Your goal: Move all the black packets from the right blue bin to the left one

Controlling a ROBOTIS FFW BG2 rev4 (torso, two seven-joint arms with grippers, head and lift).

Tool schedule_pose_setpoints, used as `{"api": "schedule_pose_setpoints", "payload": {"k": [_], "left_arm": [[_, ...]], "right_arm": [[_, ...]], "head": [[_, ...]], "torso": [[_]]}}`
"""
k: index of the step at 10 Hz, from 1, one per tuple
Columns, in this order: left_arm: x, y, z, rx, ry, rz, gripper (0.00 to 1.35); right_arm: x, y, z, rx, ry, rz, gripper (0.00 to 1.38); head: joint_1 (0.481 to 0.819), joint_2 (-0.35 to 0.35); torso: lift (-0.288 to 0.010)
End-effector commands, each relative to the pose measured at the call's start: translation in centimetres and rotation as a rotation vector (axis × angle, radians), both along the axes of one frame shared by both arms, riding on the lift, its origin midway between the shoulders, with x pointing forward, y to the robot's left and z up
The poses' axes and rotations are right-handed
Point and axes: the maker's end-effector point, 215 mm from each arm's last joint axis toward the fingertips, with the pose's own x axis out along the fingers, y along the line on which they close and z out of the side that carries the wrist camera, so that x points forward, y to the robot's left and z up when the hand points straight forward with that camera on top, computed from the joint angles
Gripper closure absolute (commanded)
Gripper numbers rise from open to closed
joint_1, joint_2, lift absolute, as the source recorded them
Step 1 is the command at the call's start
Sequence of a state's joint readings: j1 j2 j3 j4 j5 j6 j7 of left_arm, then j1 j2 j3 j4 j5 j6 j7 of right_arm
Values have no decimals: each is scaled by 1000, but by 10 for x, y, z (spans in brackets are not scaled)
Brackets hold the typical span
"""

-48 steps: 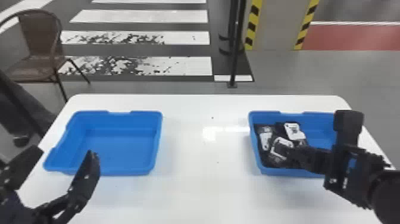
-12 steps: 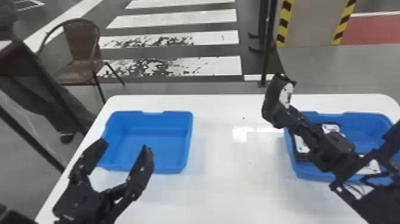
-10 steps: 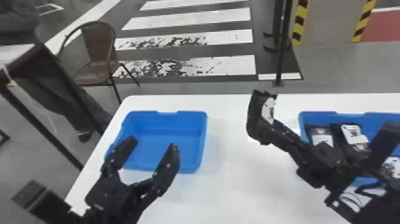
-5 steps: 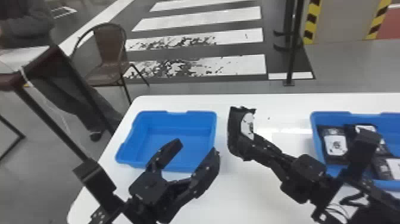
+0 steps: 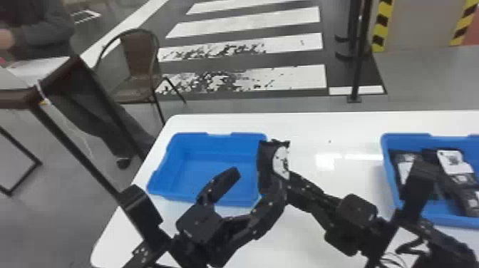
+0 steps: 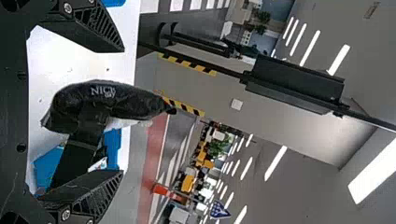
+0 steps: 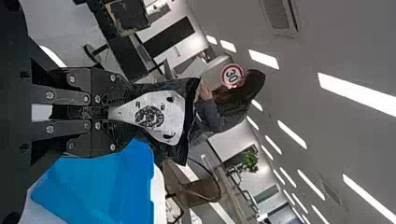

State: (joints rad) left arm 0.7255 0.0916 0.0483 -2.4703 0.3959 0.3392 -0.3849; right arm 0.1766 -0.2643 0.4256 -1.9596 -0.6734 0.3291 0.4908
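Observation:
In the head view, my right gripper (image 5: 289, 181) is shut on a black packet with a white label (image 5: 281, 162), held up at the right edge of the left blue bin (image 5: 214, 134). My left gripper (image 5: 259, 180) stands open just left of it, over that bin's near side. More black packets (image 5: 454, 162) lie inside the right blue bin (image 5: 392, 171). The left wrist view has the held packet (image 6: 105, 100) between the spread fingers of my left gripper (image 6: 123, 111), touching neither. The right wrist view has my right gripper (image 7: 122, 112) pinching one end of the packet (image 7: 163, 116).
Both bins stand on a white table (image 5: 320, 124), with bare tabletop between them. The left bin's interior is bare. Beyond the table's left edge are a brown chair (image 5: 139, 53) and a dark table (image 5: 21, 96); a black post (image 5: 360, 57) rises behind.
My right gripper has come out of the right bin and carried a packet leftward to the left bin. My open left gripper has moved right across the table. The head view has swung left.

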Motion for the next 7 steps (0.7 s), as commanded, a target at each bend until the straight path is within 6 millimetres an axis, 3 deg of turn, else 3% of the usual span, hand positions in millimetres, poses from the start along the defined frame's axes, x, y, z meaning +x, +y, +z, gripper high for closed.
{"api": "schedule_pose_setpoints", "payload": {"k": [1,5,6,7], "left_arm": [[0,-6,1,-2,-1,-15,108],[1,-8,-2,10,9,-20,110],[1,-9,-4,13,15,-20,176],[1,-10,-10,23,30,-14,501]], "right_arm": [[-11,14,-1,6,11,42,1062],[-39,41,0,21,30,133,1062],[-43,45,-2,19,35,147,1062],[-44,46,-4,17,40,150,1062]], "head": [[695,298],[695,343],[695,350],[695,350]], "torso": [[-140],[-140],[-140],[-140]]}}
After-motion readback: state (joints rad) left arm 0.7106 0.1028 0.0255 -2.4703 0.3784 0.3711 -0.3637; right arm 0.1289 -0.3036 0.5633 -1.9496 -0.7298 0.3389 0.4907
